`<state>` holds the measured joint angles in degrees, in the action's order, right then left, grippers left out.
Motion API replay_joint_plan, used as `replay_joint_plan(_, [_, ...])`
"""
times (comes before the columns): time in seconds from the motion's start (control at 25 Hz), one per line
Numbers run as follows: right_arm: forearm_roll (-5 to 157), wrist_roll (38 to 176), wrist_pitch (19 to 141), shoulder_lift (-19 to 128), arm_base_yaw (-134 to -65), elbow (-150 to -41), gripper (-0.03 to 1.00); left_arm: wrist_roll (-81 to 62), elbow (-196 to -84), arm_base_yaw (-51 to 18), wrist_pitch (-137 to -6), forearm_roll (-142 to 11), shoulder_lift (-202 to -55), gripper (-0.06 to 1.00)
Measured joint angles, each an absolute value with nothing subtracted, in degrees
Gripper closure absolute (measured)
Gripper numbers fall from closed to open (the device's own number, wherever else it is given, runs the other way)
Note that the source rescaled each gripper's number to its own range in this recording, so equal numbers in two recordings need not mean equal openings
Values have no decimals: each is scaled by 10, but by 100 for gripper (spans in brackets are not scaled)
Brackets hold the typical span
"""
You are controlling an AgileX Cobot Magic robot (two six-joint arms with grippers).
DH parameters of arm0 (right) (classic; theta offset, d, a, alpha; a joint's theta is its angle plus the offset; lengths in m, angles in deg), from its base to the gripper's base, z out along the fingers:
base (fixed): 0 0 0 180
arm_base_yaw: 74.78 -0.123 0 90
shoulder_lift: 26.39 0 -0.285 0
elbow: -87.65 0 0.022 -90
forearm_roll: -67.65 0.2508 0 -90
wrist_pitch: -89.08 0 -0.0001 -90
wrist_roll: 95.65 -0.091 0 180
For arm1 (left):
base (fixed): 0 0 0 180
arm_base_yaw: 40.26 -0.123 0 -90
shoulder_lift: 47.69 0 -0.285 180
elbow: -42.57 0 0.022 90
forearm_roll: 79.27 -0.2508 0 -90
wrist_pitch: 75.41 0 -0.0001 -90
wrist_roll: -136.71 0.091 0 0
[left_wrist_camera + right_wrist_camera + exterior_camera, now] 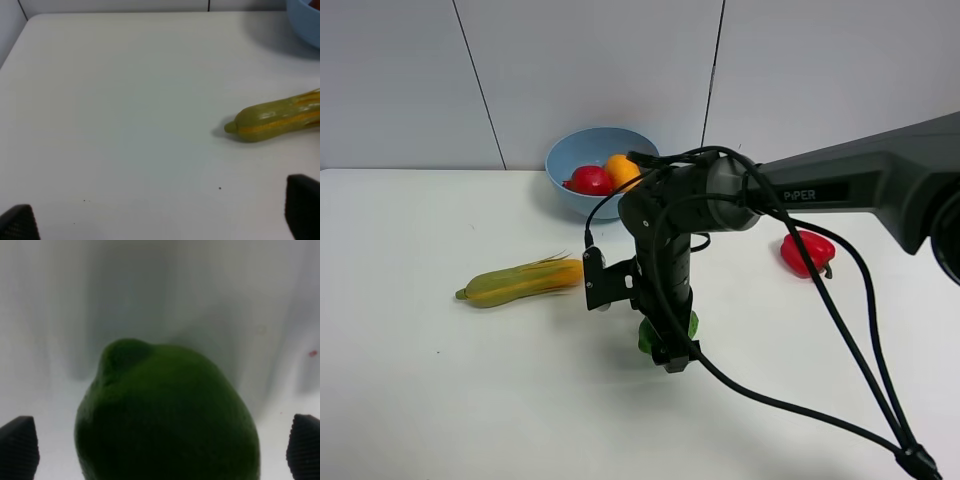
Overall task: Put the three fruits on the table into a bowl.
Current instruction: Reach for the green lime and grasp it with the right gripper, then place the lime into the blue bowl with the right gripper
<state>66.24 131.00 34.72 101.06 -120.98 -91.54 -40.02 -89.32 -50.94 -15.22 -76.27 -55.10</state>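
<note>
- The right hand [669, 345] is lowered over the lime [167, 415], which sits on the white counter [440, 390] near its middle; the fingers [20, 447] stand wide apart on either side of the fruit, with clear gaps, so nothing is gripped.
- In the high view only slivers of the lime [646, 336] show past the arm's wrist.
- The light-blue bowl [565, 160] stands at the back of the counter against the wall. It contains the red fruit [590, 180] and the orange-yellow mango [619, 168], side by side and touching.
- The corn cob [520, 281] lies on its side to the left of the right arm, well apart from the bowl.
- The red bell pepper [806, 250] rests on the counter beyond the right arm (partly crossed by cables).
- The left hand [160, 220] has its fingers [302, 205] spread apart and empty, over bare counter near the corn cob's [275, 121] blunt end.
</note>
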Motion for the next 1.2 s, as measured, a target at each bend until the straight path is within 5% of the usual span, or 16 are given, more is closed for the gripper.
replay_joint_plan(0.12, [662,1310,339,1011,-1210,-915,-2,-400,-893,-509,-152,-763,-551,-6])
replay_joint_plan(0.16, [662,1310,335,1011,-1210,-915,5,-400,-893,-509,-152,-763,-551,-6])
replay_joint_plan(0.24, [656,1310,330,1012,-1210,-915,35,-400,-893,-509,-152,-763,-551,-6])
replay_joint_plan(0.32, [643,1310,318,1013,-1210,-915,89,-400,-893,-509,-152,-763,-551,-6])
replay_joint_plan(0.36, [637,1309,313,1014,-1210,-915,96,-400,-893,-509,-152,-763,-551,-6])
replay_joint_plan(0.8, [669,1195,297,946,-1210,-915,95,-400,-893,-509,-152,-763,-551,-6])
replay_joint_plan(1.2, [653,869,613,845,-1166,-922,95,-400,-893,-509,-152,-763,-551,-6])
